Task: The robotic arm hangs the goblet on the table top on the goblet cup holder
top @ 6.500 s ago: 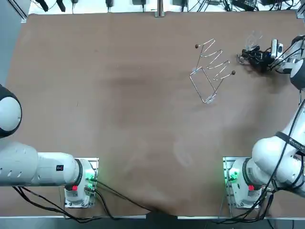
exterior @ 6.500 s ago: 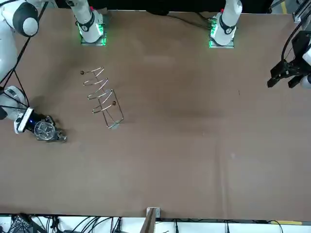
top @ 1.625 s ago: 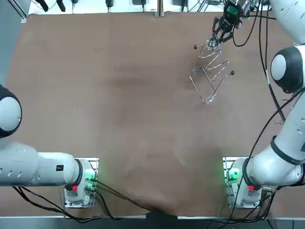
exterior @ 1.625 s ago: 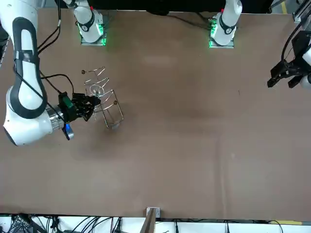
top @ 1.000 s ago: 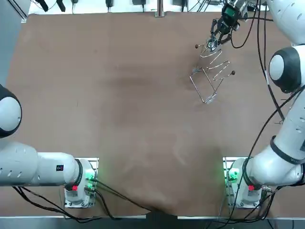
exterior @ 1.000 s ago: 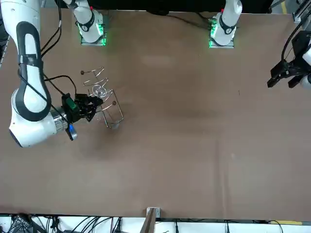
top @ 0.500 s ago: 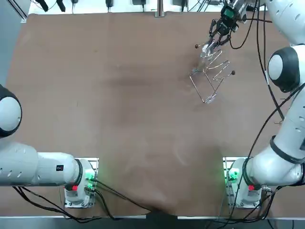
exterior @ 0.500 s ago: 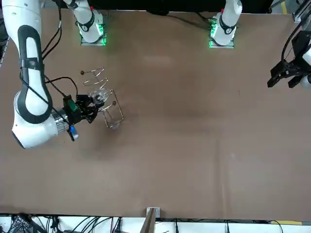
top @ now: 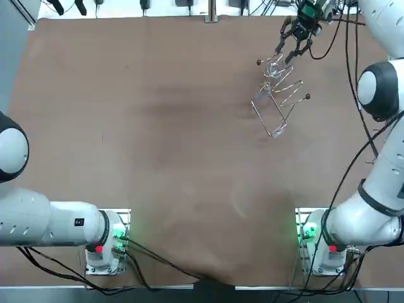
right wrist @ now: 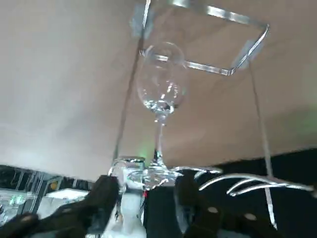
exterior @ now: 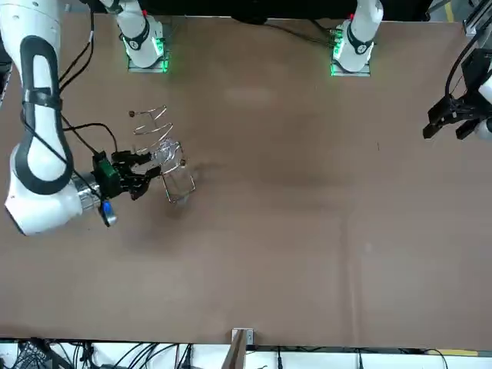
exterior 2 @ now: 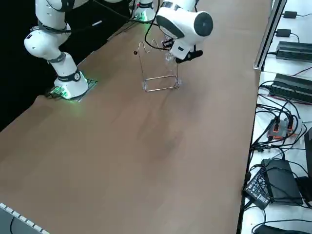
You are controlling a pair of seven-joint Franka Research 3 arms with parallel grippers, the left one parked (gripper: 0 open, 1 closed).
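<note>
1. Goblet hangs upside down, bowl toward the desk, its foot caught on the wire prongs of the goblet cup holder.
2. Holder stands near the desk's far edge, toward its right corner.
3. Right gripper hovers just beside the holder's top, on the far-edge side, its fingers spread wide either side of the goblet's foot, gripping nothing.
4. Bowl hangs just beyond the fingertips, above the holder's base frame.
</note>
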